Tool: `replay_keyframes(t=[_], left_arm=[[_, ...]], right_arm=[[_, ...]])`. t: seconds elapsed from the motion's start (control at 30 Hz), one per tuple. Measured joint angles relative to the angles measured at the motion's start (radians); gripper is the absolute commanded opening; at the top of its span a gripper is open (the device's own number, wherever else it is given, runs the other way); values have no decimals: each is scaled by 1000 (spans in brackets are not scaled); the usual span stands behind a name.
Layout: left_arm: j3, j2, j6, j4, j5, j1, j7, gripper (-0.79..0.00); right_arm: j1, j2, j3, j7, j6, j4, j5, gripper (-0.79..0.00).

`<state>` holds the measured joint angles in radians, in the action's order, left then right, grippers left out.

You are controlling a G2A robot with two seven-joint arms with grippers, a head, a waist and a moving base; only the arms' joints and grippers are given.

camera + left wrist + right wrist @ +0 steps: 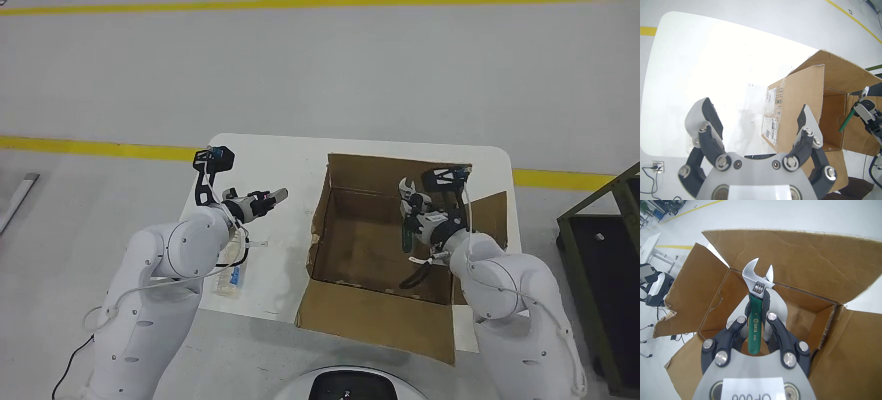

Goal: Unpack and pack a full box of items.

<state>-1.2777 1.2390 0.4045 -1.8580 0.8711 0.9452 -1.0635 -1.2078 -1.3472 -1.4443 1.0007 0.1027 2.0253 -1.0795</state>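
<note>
An adjustable wrench [755, 317] with a bright steel head and a green-coated handle is clamped between the pads of the right gripper [758, 302]. It is held on the upper handle just below the head, above the opening of the brown corrugated cardboard box [800, 262], whose flaps stand open. The left gripper [757, 117] is held with its fingers [712, 115] spread wide and nothing between them, over the white rounded table [706, 56] beside the box's labelled wall. The main risk is judged to be slippage: the handle coating looks smooth, only a short stretch of it is pinched, and the heavier head lies beyond the pads, so the tool could be swung or twisted in the grip by any quick motion. If the wrench were released from this height, the box floor could be dented or the tool could be bounced against a wall. One side flap is already torn and leans outward, so the head could be snagged on it during a sideways transfer. The box is braced by nothing and looks light, so it could be dragged across the table by such a snag. A clear plastic item [229, 278] lying near the table edge by the left arm could be knocked off by a careless sweep.
</note>
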Motion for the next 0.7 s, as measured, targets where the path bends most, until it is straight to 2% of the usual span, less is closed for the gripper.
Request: replay_keyframes(t=[0.27, 0.37, 0.7], left_arm=[[0, 0, 0, 0, 0, 0, 0, 0], [0, 0, 0, 0, 0, 0, 0, 0], [0, 0, 0, 0, 0, 0, 0, 0]], right_arm=[[0, 0, 0, 1, 0, 1, 0, -785], [-10, 1, -17, -41, -15, 18, 34, -785], [-19, 16, -245, -117, -33, 185, 245, -785]])
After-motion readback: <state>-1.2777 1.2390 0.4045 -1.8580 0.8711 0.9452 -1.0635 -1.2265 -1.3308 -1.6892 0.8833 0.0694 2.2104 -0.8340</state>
